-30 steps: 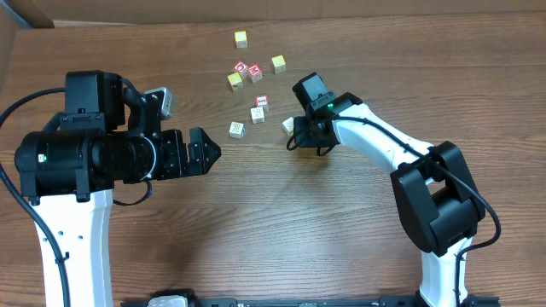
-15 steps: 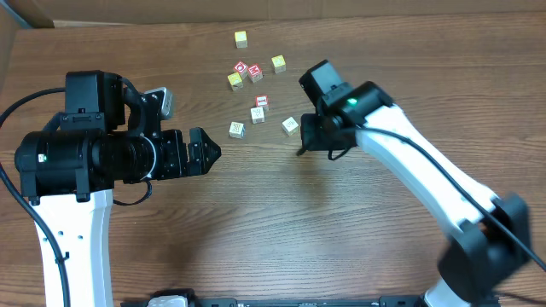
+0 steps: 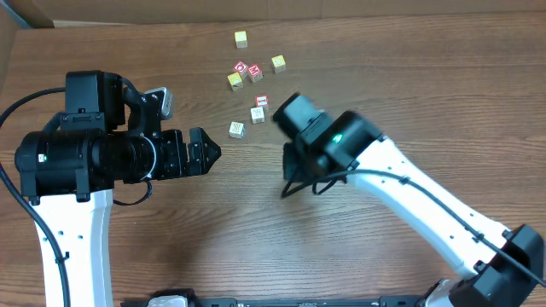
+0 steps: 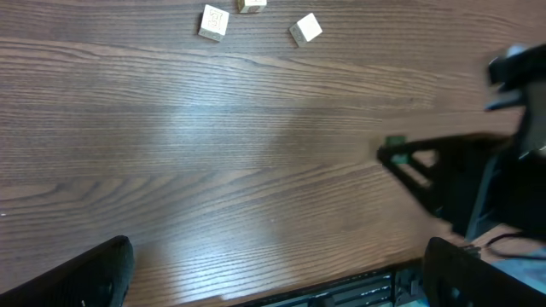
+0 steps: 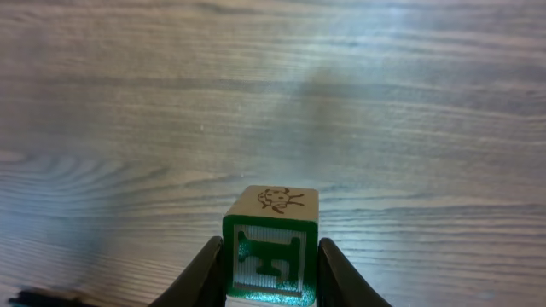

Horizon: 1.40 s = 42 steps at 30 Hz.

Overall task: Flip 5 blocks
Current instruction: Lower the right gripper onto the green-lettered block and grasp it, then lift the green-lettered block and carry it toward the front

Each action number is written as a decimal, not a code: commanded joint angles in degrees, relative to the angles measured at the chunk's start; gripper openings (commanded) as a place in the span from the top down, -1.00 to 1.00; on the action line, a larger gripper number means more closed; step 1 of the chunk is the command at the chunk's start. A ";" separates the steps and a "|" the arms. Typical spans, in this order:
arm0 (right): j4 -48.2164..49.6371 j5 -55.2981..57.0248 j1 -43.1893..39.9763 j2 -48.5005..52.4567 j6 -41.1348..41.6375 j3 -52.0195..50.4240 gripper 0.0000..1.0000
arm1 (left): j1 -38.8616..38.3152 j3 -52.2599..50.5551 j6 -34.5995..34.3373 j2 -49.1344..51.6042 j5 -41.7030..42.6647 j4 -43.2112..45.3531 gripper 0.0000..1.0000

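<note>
Swinging away from the other blocks [image 3: 236,129] near the table's [image 3: 171,247] far edge, the right gripper [image 5: 273,275] now hangs over mid-table, clamped on the green-faced block [image 5: 271,243] (seemingly lifted clear). Left gripper [image 3: 209,152] gapes empty. Roll the wrist fully, then set the block flat before releasing.

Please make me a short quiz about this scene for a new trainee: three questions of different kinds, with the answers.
1. True or false: the left tool is open and empty.
2. The right tool grips a block. Which colour is the block face toward the wrist camera? A red, B green, C yellow.
3. Fill in: in the overhead view, ___ yellow blocks lie on the table.
Key: 1 true; 2 B; 3 three.
</note>
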 commanded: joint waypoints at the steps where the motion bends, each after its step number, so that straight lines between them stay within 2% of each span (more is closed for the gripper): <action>1: 2.25 3.65 2.19 0.63 3.56 -3.10 0.71 | 0.24 1.27 0.04 0.28 -0.09 0.28 -1.00; 13: 17.59 4.07 3.30 0.87 8.94 -19.32 0.71 | 0.24 1.27 0.04 0.28 -0.09 0.35 -0.99; 18: 19.82 4.09 3.30 0.87 8.85 -20.44 0.17 | 0.24 1.29 0.04 0.31 -0.11 0.28 -0.99; 20: 20.48 4.09 3.30 0.87 8.83 -20.44 -0.17 | 0.24 1.27 0.04 0.31 -0.11 0.31 -1.00; 21: 20.55 4.11 3.30 0.87 8.83 -20.44 -0.43 | 0.24 1.27 0.04 0.31 -0.11 0.28 -1.00; 24: 20.39 4.15 3.30 0.87 8.61 -20.44 -0.64 | 0.24 1.29 0.04 0.31 -0.11 0.28 -0.99; 31: 20.00 4.57 3.30 0.87 8.63 -20.44 -0.68 | 0.24 1.27 0.04 0.28 -0.11 0.28 -0.99; 42: 13.27 8.76 3.30 0.98 9.14 -22.40 -0.74 | 0.24 1.27 0.04 0.31 -0.11 0.28 -1.00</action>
